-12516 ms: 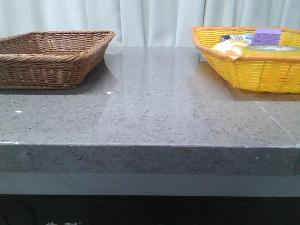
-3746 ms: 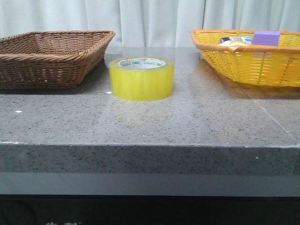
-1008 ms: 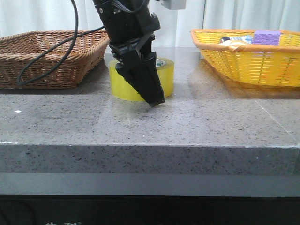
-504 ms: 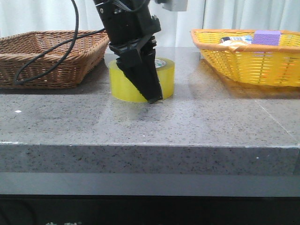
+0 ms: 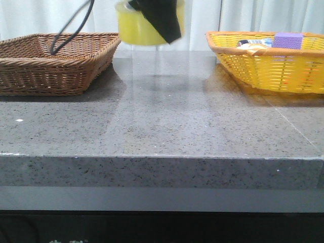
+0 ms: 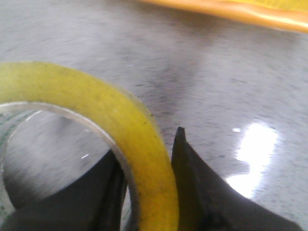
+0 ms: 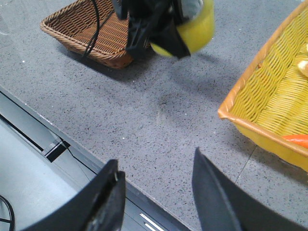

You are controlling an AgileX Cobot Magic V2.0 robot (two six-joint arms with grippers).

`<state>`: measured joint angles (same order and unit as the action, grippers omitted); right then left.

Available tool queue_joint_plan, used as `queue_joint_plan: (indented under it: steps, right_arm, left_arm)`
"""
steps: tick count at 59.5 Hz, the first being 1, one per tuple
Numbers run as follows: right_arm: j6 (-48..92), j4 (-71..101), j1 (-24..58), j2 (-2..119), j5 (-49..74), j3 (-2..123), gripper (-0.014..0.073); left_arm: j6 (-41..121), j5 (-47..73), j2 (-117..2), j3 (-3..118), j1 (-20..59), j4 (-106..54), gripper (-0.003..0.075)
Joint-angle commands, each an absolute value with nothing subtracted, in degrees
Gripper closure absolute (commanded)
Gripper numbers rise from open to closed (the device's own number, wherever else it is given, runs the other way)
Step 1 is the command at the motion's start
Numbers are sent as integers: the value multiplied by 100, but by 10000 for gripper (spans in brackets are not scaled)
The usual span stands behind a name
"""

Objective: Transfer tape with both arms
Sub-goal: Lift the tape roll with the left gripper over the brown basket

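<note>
We've got the tape up in the air above the grey table, between the brown basket and the yellow basket. The left gripper is clamped on the roll's wall, one finger inside, one outside. The right gripper hangs partly open, probably well off to the side.
</note>
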<state>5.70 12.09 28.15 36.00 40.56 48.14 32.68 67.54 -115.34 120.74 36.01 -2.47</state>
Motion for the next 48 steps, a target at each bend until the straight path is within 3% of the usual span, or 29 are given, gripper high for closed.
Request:
queue_joint_plan:
  steps: [1,27,48]
  right_arm:
    - [587,1276,2779,3599,3664,4957,232]
    - [587,1276,2779,3599,3664,4957,232]
    - [587,1276,2779,3599,3664,4957,232]
  left_arm:
    - [2414,6626,-11142,12551,3566,257,551]
    - [489,7266,-11212,12859,2368,795,551]
    - [193,7314,-11738,12848,1626,748,551]
